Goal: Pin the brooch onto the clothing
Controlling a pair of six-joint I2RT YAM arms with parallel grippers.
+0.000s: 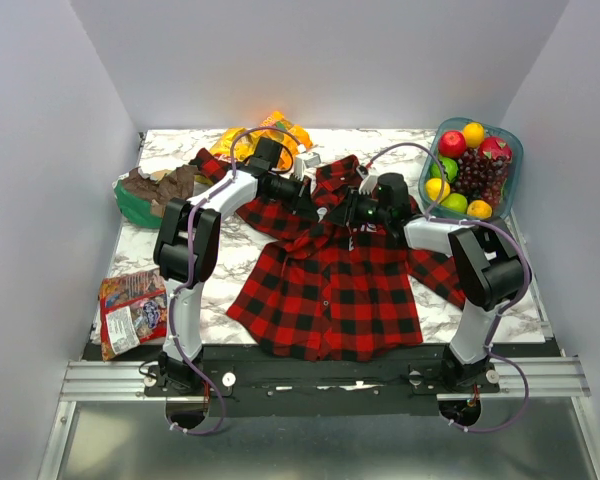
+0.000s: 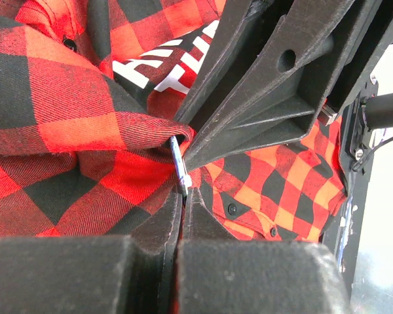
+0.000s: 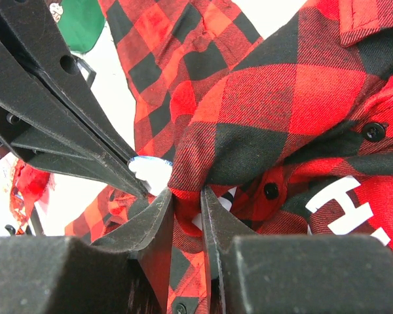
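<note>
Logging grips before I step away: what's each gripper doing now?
Left gripper: closed on the brooch.
Right gripper: closed on a fold of the shirt.

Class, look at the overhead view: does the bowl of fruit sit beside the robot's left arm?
No, the fruit bowl stands at the far right, next to the right arm.

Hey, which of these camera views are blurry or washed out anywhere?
Top view: even light, sharp throughout. Left wrist view: shirt crisp, left claw blurred near the lens, right edge washed out. Right wrist view: table blown white, brooch glaring.
</note>
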